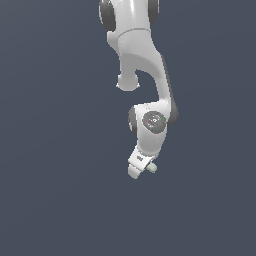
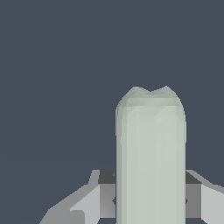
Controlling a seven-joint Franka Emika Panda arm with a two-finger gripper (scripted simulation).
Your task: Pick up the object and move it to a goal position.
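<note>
Holding the object point(image 2: 151, 157) pinched between closed fingers point(image 2: 87, 203), I see it protrude at 4 o'clock from the gripper point(image 1: 141, 169), so carrying to goal seems feasible.

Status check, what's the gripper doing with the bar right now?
Gripper shut on the bar. Bar held between the fingers, one end sticking out past them. Nothing else in view around it.
</note>
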